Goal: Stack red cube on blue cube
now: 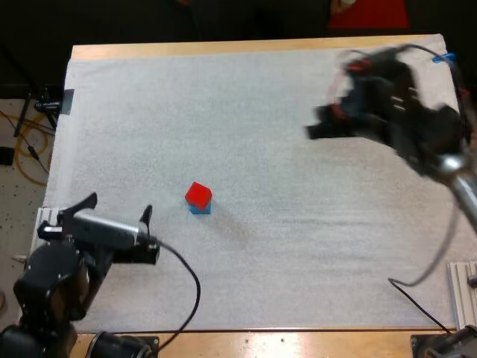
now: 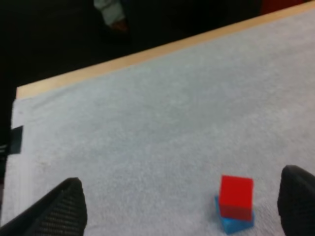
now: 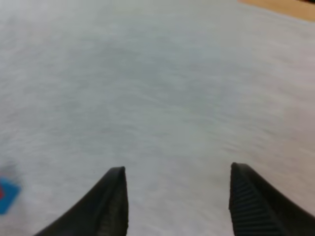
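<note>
Nearest to us, our left gripper stands near the blue cube, on the side of our left arm, with its two fingers wide apart and nothing between them. The blue cube lies on the white mat, and the red cube sits on top of it, touching it and turned a little against it. Farther, well apart from the blue cube on its other side, our right gripper hangs over bare mat, its fingers also spread and empty. We judge that the stacking is already done and the step in hand is the retreat. The next move calls only for keeping both arms clear of the blue cube, because a small touch could push the red cube down
</note>
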Motion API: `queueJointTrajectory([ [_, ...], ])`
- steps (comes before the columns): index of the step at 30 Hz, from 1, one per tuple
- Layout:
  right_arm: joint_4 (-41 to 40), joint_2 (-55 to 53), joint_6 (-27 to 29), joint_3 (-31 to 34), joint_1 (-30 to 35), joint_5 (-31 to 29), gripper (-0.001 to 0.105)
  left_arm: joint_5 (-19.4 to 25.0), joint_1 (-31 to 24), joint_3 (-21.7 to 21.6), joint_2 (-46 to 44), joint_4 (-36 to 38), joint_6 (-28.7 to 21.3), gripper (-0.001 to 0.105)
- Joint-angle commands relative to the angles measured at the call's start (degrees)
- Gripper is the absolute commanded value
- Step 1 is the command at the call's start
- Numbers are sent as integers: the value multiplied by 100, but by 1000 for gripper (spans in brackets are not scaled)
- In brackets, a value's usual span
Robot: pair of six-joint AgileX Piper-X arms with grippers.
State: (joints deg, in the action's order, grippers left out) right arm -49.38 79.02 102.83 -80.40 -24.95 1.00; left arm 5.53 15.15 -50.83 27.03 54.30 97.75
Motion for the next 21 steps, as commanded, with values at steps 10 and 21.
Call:
queueJointTrajectory([
  [10, 248, -2883, 232, 2331, 2364, 306, 46, -495, -1003, -36, 492, -663, -31, 76],
  [21, 187, -5332, 540, 3423, 3133, 443, 46, -888, -1433, 74, -709, -439, -50, 76],
])
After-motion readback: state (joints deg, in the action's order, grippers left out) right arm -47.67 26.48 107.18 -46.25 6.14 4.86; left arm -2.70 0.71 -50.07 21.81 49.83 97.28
